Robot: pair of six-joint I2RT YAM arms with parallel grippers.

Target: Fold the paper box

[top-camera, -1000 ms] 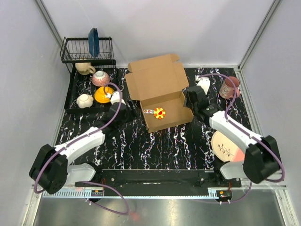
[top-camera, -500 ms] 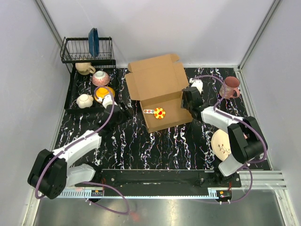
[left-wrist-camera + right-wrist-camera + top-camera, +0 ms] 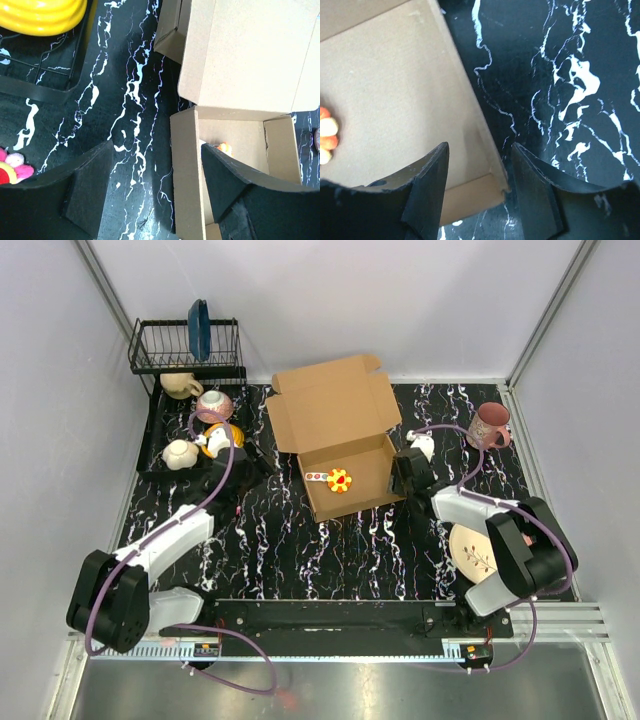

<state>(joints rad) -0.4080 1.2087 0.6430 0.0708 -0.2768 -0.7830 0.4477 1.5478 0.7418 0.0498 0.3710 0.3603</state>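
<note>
Paper box (image 3: pixel 340 445): sat on the table (image 3: pixel 300 540), lid up toward 12 o'clock.
Right gripper (image 3: pixel 479 150): jaws parted, empty, straddled the box's 3 o'clock wall.
Left gripper (image 3: pixel 156 150): gaping, empty, over its 9 o'clock wall.

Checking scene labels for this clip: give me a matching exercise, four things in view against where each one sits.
1. paper box
2. pink mug
3. blue plate
4. pale patterned plate

A. upright in the wire rack
B. far right corner
C. near right side
D. in the middle, lid open

Pairs: 1-D, 2-B, 3-A, 4-C.
</note>
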